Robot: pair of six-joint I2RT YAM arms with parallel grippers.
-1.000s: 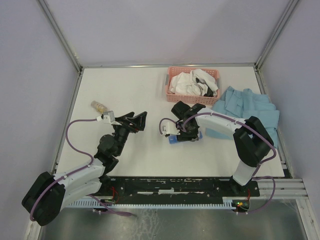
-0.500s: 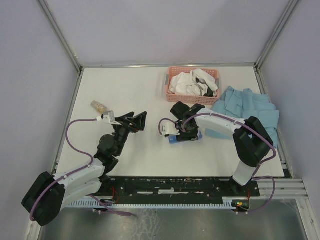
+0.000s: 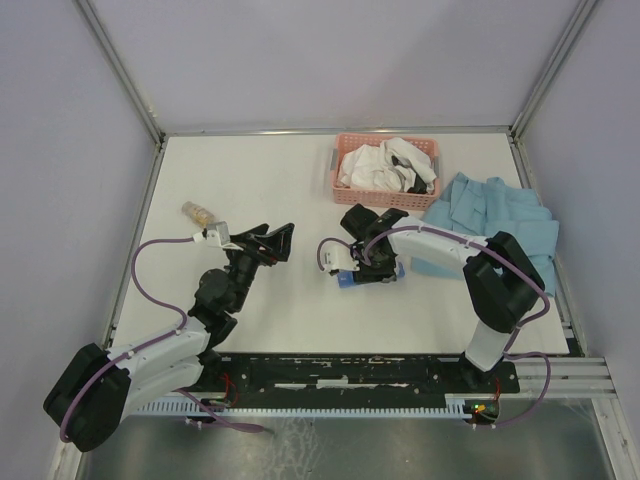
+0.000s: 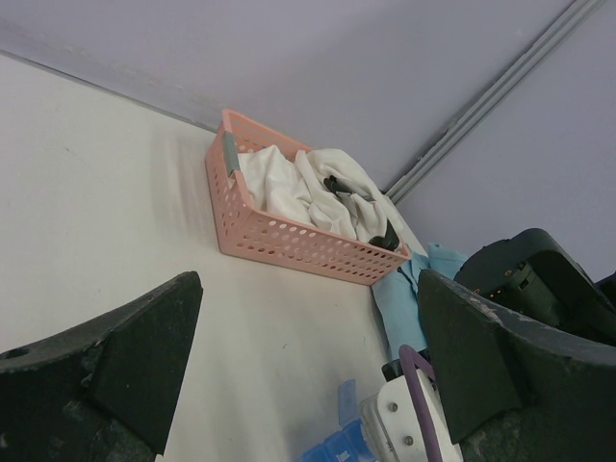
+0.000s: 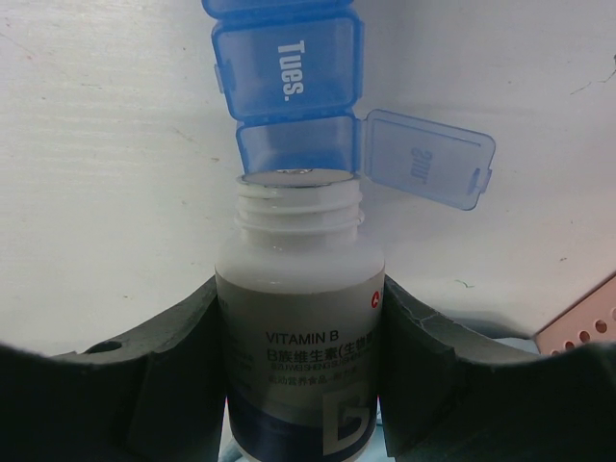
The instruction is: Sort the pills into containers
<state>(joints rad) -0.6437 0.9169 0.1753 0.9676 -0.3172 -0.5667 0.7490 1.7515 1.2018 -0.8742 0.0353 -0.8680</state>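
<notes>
The blue translucent pill organiser [image 5: 286, 89] lies on the white table, partly under my right gripper [image 3: 365, 262] in the top view. One compartment [image 5: 294, 146] has its lid [image 5: 423, 159] flipped open; the "Tues." compartment beside it is closed. My right gripper [image 5: 300, 289] is shut on a white uncapped "Vitamin B" bottle [image 5: 298, 327], tipped with its mouth at the open compartment. No loose pills show. My left gripper [image 3: 268, 240] is open and empty, raised left of the organiser [image 4: 332, 449], its jaws wide apart [image 4: 308, 318].
A pink slotted basket [image 3: 385, 168] of white cloth stands at the back, also in the left wrist view [image 4: 289, 236]. A light blue cloth [image 3: 490, 225] lies at the right. A small clear bottle with tan contents [image 3: 198, 211] lies at the far left.
</notes>
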